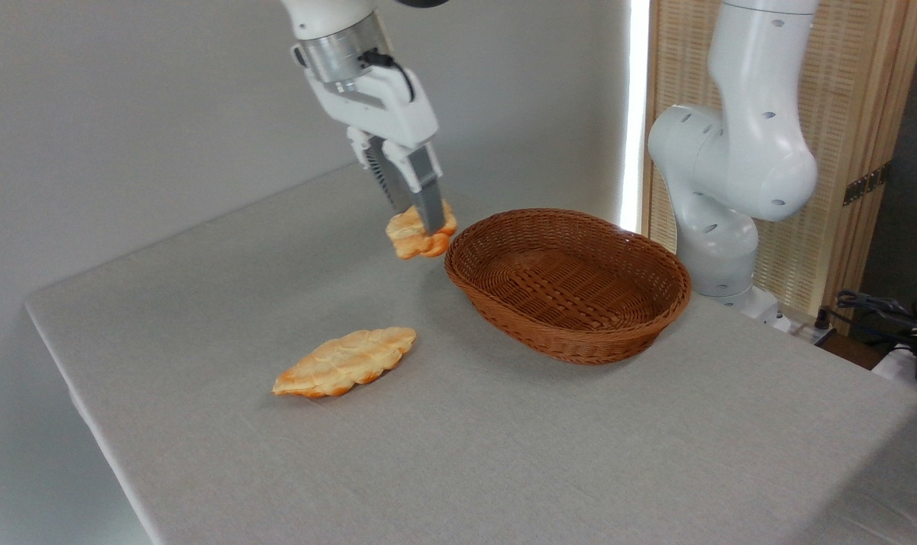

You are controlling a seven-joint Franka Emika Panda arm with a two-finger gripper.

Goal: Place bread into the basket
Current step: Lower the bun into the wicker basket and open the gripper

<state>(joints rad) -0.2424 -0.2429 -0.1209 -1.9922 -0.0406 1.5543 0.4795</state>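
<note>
One roll of bread point(420, 235) sits pinched in your gripper point(422, 219), seemingly lifted; carry it right over the wicker basket point(572, 333).

My gripper point(420, 219) hangs above the worktop point(503, 454) with the bread point(416, 236) pinched between the fingers, just left of the basket point(572, 280). Between me and the basket's hollow stands only its low near rim. Open air lies above the basket, nothing in it. To its right rises my own arm base point(719, 250), closing that side. Down-left, the flat pastry point(344, 362) lies well apart; bare cloth lies all around it.
</note>
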